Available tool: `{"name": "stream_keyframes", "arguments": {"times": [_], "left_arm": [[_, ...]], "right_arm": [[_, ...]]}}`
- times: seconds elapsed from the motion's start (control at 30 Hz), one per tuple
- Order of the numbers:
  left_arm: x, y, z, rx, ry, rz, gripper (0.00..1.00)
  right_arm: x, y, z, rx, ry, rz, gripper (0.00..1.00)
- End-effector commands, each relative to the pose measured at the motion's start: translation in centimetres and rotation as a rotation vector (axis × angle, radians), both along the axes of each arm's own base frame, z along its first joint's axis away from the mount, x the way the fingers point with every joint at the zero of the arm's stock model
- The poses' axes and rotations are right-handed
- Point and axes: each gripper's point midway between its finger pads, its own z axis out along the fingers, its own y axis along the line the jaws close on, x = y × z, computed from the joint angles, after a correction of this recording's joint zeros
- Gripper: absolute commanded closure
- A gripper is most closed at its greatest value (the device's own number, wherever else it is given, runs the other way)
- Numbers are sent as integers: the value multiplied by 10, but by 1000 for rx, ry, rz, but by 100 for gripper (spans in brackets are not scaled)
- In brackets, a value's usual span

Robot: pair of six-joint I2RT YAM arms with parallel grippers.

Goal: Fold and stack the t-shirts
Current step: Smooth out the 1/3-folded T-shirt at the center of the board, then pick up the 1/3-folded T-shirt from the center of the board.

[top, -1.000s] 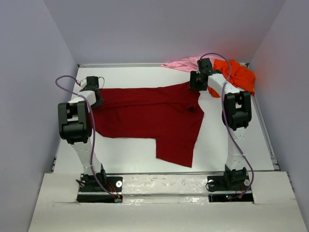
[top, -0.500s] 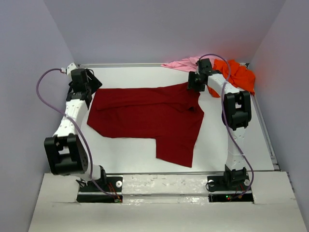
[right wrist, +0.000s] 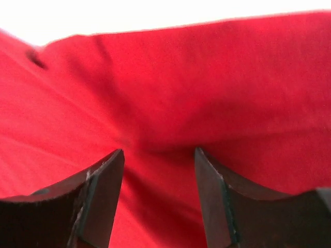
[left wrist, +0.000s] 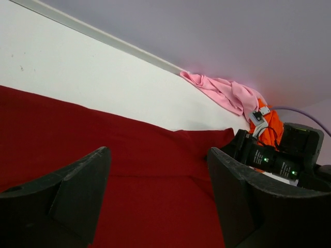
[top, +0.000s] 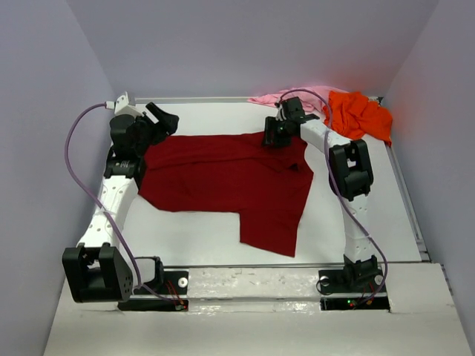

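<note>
The dark red t-shirt (top: 230, 178) lies spread flat across the middle of the table, with one flap reaching toward the near edge. My left gripper (top: 162, 119) hangs open above its far left corner, and red cloth (left wrist: 129, 155) shows beneath the empty jaws (left wrist: 158, 170). My right gripper (top: 271, 133) is open low over the shirt's far right edge. Its fingers straddle a soft ridge of red cloth (right wrist: 181, 77) without pinching it (right wrist: 159, 155). The orange t-shirt (top: 360, 113) and the pink t-shirt (top: 286, 96) lie crumpled in the far right corner.
White table (top: 200, 237) with a raised rim at the back (top: 200, 99) and grey walls on three sides. The left wrist view shows the pink t-shirt (left wrist: 222, 92), the orange t-shirt (left wrist: 271, 129) and the right gripper's body (left wrist: 269, 157) at the shirt's far corner.
My left gripper has opened, let go of the shirt's left edge and risen toward the back and right. The right gripper has slid left along the shirt's far edge.
</note>
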Motion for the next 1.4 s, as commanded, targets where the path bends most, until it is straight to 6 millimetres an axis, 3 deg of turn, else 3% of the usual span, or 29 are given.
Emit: {"name": "stream_keyframes", "arguments": {"times": [0.0,0.07,0.1,0.17,0.4,0.53,0.6,0.63,0.67,0.73,0.87,1.0,1.03,1.1,1.13,1.17,1.2,1.27,1.3,1.37], "left_arm": [[-12,0,40,23,-120,-16,15],[-13,2,43,37,-131,-3,15],[-15,-9,43,37,-128,-30,15],[-14,-9,42,39,-120,-29,15],[-12,-7,39,45,-102,-16,15],[-9,-5,31,40,-75,-16,15],[-8,-6,27,38,-66,-17,15],[-8,-6,27,38,-64,-19,15],[-8,-6,27,40,-64,-17,15],[-7,-7,24,40,-58,-21,15],[-5,-7,21,36,-52,-22,15],[-4,-7,20,37,-53,-20,15],[-4,-7,19,37,-52,-20,15],[-3,-6,16,37,-45,-17,15],[-2,-6,16,41,-44,-16,15],[-2,-6,15,39,-44,-16,15],[-2,-6,14,39,-43,-15,15],[-2,-6,15,38,-44,-16,15],[-3,-6,16,39,-47,-14,15],[-3,-6,17,42,-50,-12,15]], "right_arm": [[10,-17,-27,-53,24,-54,37],[14,-28,-33,-64,40,-87,36],[16,-37,-34,-51,57,-107,36],[14,-37,-34,-22,74,-112,36],[42,-76,-32,-27,47,-194,36],[53,-82,-38,9,67,-198,36],[69,-84,-36,19,48,-196,36],[80,-83,-22,23,18,-194,36],[82,-83,-32,17,29,-189,35],[87,-81,-30,21,25,-185,35],[95,-72,-9,64,-16,-140,35],[92,-55,40,153,-88,-51,35],[92,-55,73,163,-146,-40,35],[87,-53,108,182,-206,-14,36],[82,-53,115,185,-218,-10,36],[74,-54,158,196,-289,-3,36],[69,-54,176,204,-320,1,36],[49,-57,184,206,-310,-7,36],[32,-60,224,225,-371,-27,36],[-3,-63,234,229,-387,-55,36]]}}
